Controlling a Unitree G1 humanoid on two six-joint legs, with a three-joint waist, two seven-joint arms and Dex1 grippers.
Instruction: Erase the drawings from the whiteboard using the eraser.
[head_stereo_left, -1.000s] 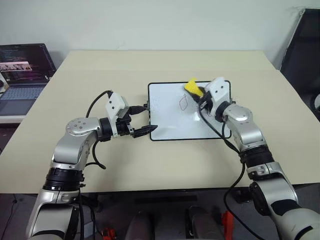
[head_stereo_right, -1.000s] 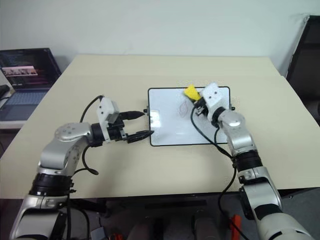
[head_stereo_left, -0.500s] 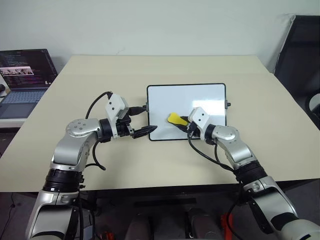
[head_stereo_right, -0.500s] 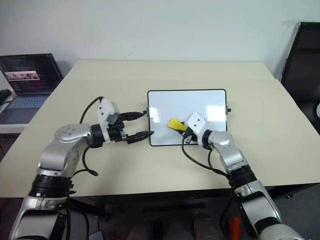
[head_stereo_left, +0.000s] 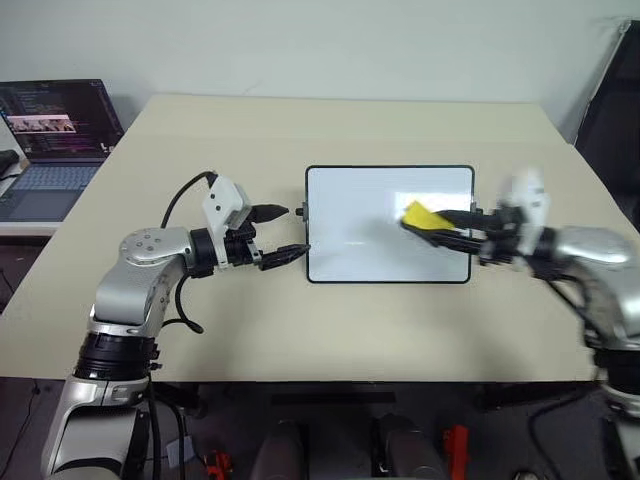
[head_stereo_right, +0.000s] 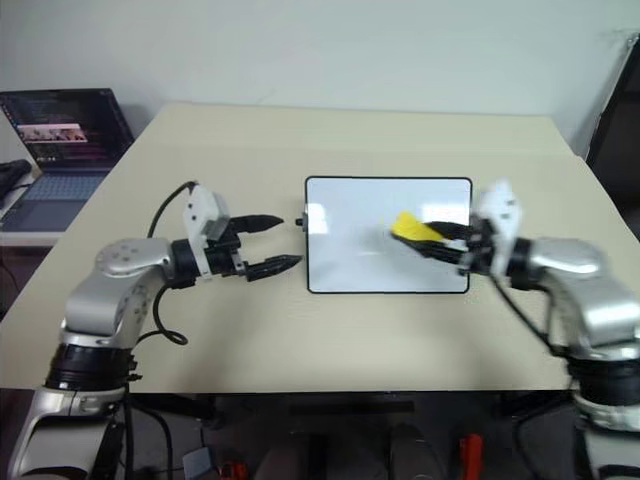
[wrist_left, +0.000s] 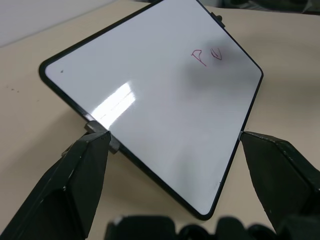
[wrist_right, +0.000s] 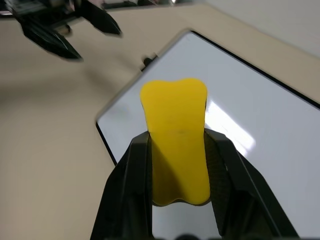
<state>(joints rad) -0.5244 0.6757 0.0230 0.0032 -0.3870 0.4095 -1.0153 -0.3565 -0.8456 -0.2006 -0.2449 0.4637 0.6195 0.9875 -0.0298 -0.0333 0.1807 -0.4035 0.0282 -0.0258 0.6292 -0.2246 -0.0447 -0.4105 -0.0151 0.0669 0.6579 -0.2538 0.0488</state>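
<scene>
Yellow marks the eraser, clamped between the right gripper's two black fingers over the right part of the whiteboard, which lies flat on the beige table. From the head views the board's surface looks blank, though glare may hide faint marks. The left gripper hovers just beside the board's left edge, jaws spread apart and holding nothing. A laptop sits beyond the table's far left corner.

Left wrist view: the open fingers frame the board's near edge, one beside a small black side knob. Two small pink drawings remain near the board's far side.

Right wrist view: the eraser is pinched upright between the fingers above the board, with the left gripper beyond the board's edge.
</scene>
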